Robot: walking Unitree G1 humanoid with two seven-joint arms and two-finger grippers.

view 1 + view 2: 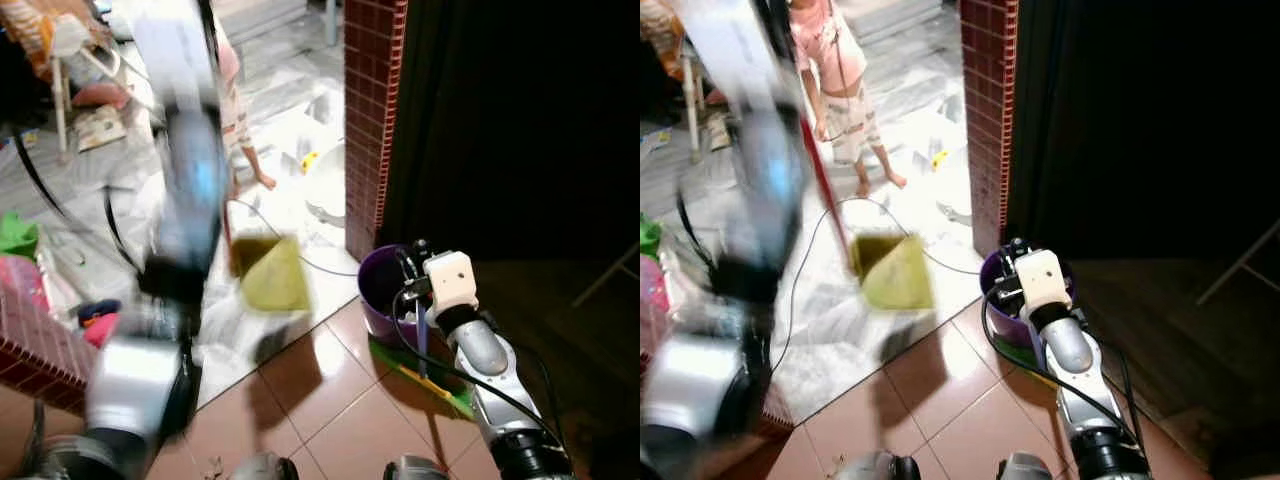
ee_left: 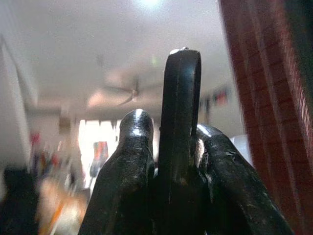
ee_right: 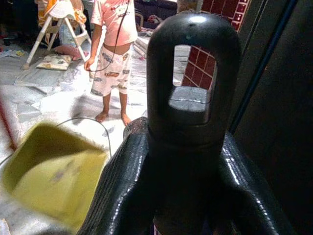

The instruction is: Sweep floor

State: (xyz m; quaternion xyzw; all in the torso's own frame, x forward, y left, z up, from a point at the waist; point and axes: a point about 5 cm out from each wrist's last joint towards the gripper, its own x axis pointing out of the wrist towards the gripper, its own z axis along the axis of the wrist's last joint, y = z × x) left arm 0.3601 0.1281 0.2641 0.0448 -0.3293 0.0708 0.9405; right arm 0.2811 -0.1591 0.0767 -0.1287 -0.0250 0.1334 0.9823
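Two grippers at work, both pressed together on black handle ends.

1. Left gripper: you see its fingers pinching a black loop-shaped handle end, pointed up at a white ceiling with a ceiling fan. From the head, the raised left arm is a blur, so you cannot trace what hangs from that loop.

2. Right gripper: closed around a black handle cap with a hanging hole. It is low on the robot's right, just above the purple plastic bucket.

3. Green broom head: lying on the glossy terracotta floor tiles, touching the bucket's foot, with a thin blue stick rising from it toward the right gripper.

4. Yellow-green plastic dustpan: blurred, on a long red stick, over the edge where the tiles meet the pale marbled floor. It lies between the two arms.

5. Red brick pillar: directly behind the bucket; dark space to its right.

6. Person in a pink top and patterned shorts: barefoot on the marbled floor, beyond the dustpan.

7. Black cable: looping over the pale floor near the person's feet.

8. White folding high chair: far back, well apart from the dustpan.
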